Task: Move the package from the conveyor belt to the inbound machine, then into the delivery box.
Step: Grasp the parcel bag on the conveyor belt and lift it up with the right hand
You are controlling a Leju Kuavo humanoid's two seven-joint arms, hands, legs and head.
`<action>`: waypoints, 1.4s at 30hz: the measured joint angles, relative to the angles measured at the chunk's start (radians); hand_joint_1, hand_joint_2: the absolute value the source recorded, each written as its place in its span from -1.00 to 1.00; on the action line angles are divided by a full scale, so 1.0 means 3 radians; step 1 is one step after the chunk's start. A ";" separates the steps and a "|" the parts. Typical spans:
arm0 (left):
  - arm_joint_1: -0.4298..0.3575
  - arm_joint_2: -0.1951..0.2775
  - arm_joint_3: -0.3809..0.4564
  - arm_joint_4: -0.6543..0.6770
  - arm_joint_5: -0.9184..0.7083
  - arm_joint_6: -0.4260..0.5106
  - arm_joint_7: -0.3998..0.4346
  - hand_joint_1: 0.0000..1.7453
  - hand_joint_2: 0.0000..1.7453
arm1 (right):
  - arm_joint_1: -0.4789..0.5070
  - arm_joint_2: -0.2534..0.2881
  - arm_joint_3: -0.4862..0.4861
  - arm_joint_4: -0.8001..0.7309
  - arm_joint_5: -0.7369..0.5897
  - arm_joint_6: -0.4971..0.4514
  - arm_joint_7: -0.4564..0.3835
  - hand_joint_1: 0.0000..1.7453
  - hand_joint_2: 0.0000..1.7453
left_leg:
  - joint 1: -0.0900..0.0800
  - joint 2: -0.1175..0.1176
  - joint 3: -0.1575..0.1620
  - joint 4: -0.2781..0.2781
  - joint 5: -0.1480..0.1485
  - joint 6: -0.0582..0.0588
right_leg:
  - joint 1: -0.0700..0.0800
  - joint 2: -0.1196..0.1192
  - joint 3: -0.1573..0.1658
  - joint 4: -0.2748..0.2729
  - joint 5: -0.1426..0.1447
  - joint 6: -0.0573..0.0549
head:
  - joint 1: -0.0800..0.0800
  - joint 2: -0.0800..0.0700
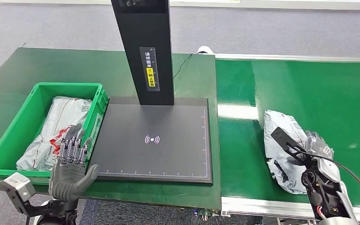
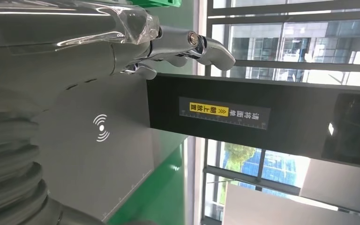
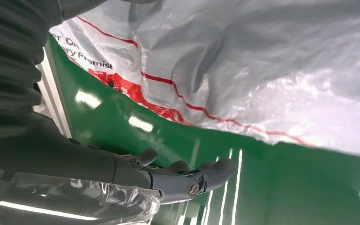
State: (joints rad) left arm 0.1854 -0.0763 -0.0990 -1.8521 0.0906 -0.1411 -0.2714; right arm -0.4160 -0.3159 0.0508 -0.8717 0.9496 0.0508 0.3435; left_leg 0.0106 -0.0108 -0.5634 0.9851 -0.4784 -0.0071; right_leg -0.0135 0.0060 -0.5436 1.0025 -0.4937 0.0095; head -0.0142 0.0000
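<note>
On the conveyor belt (image 1: 337, 93) near its front edge, the package (image 1: 286, 140) lies under the right hand (image 3: 187, 180); grip unclear. Slick wrapping could slip. Left hand (image 1: 70, 164) empty, fingers apart.

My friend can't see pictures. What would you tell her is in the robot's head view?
A grey plastic package lies on a green conveyor belt, with the robot's right hand reaching onto it. Left of the belt sits a flat black inbound machine, then a green delivery box holding another package, with the empty left hand raised beside it.
</note>
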 joint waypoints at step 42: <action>-0.0017 -0.0016 0.0058 0.0005 -0.0060 -0.0074 -0.0020 -1.00 1.00 | 0.0107 0.0147 0.0044 -0.0539 -0.0621 -0.0832 -0.1179 1.00 1.00 | 0.0000 -0.0001 -0.0004 0.0000 0.0000 0.0000 | 0.0001 -0.0003 -0.0002 0.0000 0.0000 0.0000 | 0.0000 0.0000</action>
State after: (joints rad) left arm 0.1803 -0.0811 -0.0816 -1.8505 0.0725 -0.1633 -0.2773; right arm -0.3840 -0.2718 0.0640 -1.0335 0.7633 -0.1989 -0.0101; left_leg 0.0107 -0.0111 -0.5647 0.9852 -0.4783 -0.0071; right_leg -0.0133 0.0050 -0.5442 1.0027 -0.4938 0.0095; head -0.0143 0.0000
